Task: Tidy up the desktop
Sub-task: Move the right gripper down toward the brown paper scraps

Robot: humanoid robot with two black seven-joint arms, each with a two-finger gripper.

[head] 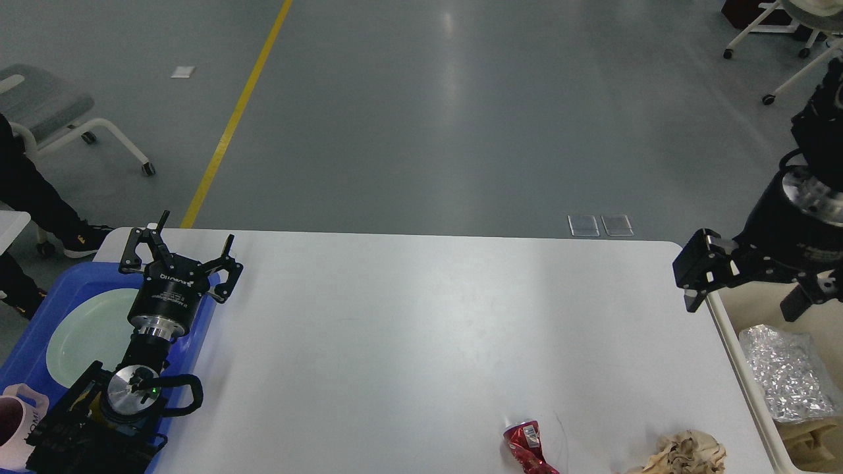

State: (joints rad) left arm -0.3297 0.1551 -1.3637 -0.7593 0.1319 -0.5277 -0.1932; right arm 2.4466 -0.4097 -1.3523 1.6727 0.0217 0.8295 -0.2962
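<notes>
The white desktop (pixel 421 329) fills the middle of the head view. Near its front edge lie a crushed red can (pixel 527 447) and a crumpled brown paper wad (pixel 685 454). My left gripper (pixel 188 237) hovers open and empty over the far left corner, at the blue tray's edge. My right gripper (pixel 747 296) hangs open and empty above the desktop's right edge, where it meets the cream bin (pixel 741 368). Crumpled silver foil (pixel 784 382) lies inside that bin, apart from the gripper.
A blue tray (pixel 36 316) at the left holds a pale green plate (pixel 85 336) and a pink mug (pixel 16 421), partly under my left arm. Chairs stand on the grey floor at far left and far right. A yellow floor line runs beyond the table.
</notes>
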